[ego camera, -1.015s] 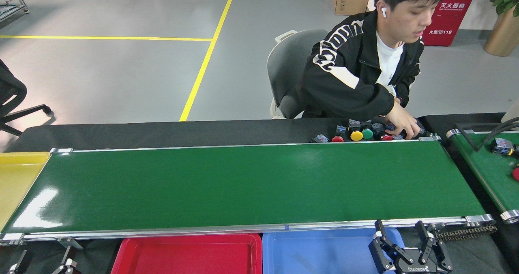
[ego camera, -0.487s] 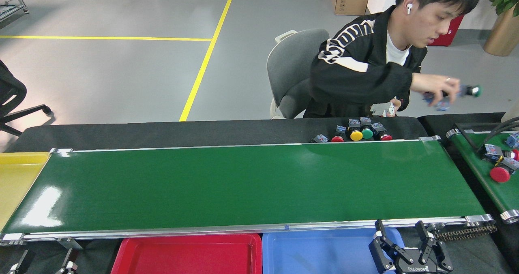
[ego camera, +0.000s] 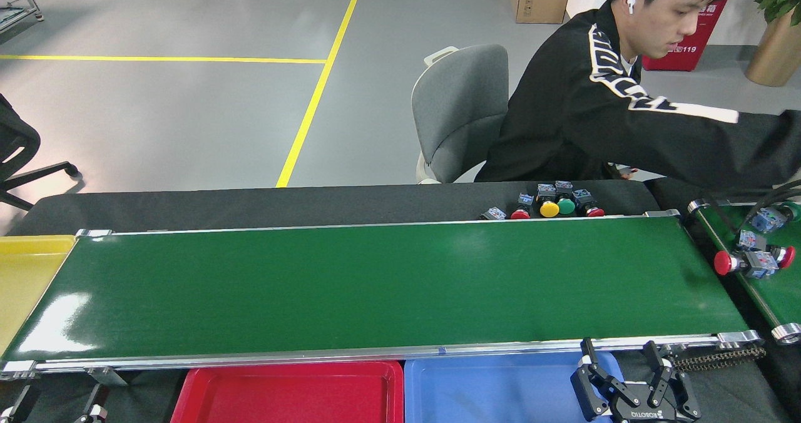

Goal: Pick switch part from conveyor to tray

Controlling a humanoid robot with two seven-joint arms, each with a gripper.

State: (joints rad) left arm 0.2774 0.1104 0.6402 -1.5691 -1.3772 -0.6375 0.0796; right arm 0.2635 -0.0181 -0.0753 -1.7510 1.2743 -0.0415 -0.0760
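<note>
Conveyor is lying across the middle of the view, its glossy green belt carrying nothing. Switch parts are sitting on the second green belt at the far right edge, red-capped pieces with grey-blue bodies, well apart from both grippers and beyond the long belt's right end. More switch parts in red, yellow and green are clustering on the black surface just behind the conveyor's far rail, opposite the right arm.

The right gripper is hovering at the near rail, its two black fingers pointing up and standing apart, released and grasping nothing, over the right end of the blue tray. The left gripper is showing only as two tips at the lower left corner; whether it is released or clenched cannot be told. The red tray is lying left of the blue one, and a yellow tray is sitting at the conveyor's left end.

A person in a black jacket is leaning rightward, a sleeve reaching over the second belt.
</note>
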